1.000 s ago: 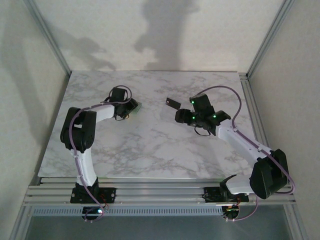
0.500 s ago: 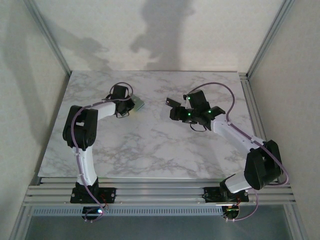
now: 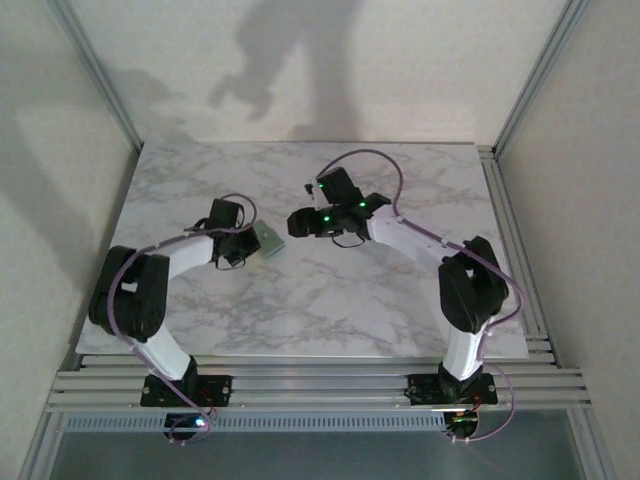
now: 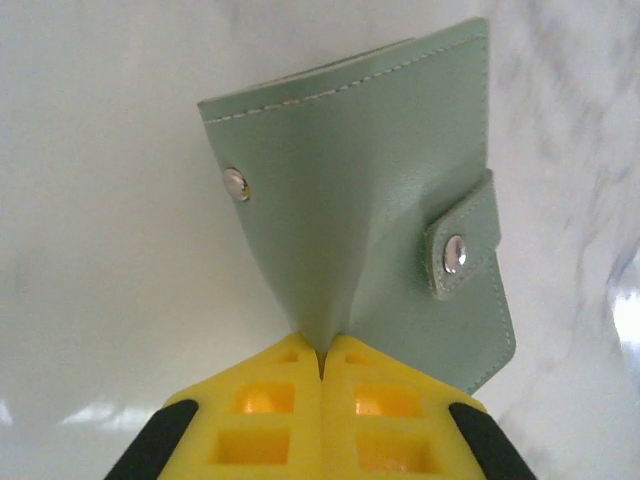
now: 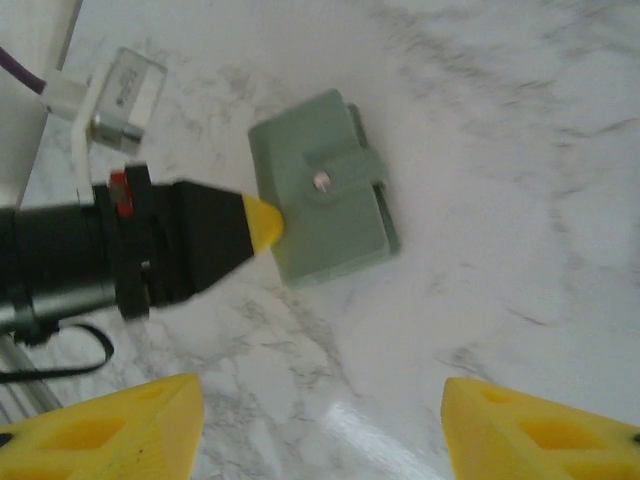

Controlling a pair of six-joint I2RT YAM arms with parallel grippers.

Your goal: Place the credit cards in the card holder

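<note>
The left hand (image 4: 322, 364) pinches the card holder (image 4: 355, 190) by one edge; the right hand (image 5: 318, 418), fingers spread, hangs near it.

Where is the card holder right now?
Left of table centre in the top view, the card holder is pinched at its edge by the left gripper, with the open right gripper close on its right.

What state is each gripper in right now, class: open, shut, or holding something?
Left gripper: shut on an edge of the card holder.
Right gripper: open, holding nothing, facing the card holder.
</note>
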